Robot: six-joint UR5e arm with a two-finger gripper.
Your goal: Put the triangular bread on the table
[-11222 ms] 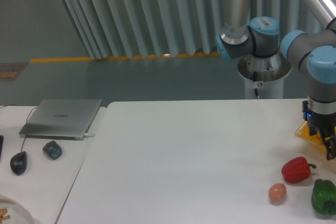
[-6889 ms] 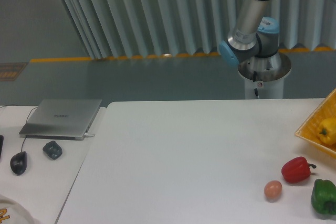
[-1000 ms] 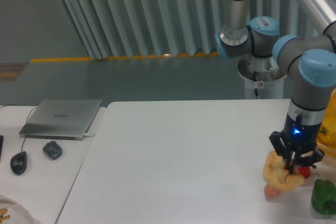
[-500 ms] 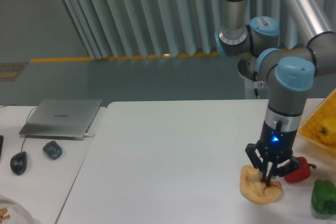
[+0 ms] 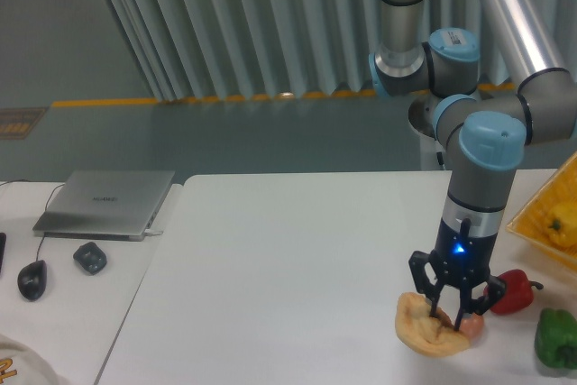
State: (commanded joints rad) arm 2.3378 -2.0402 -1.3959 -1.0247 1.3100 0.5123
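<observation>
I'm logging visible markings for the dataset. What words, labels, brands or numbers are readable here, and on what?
Nothing reads clearly.
Laptop: small logo mark on the lid, too blurred to read.
Arm joint cap: white sticker, too small to read.
Robot base: small red and white tag, unreadable.
Bottom left corner: yellow marks on a white object, cut off, not legible.

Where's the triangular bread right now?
The triangular bread hangs in the gripper low over the table, at the front right, just left of the egg and red pepper.

Claw (image 5: 448,307) gripping triangular bread (image 5: 425,329) above the table (image 5: 270,277)
</observation>
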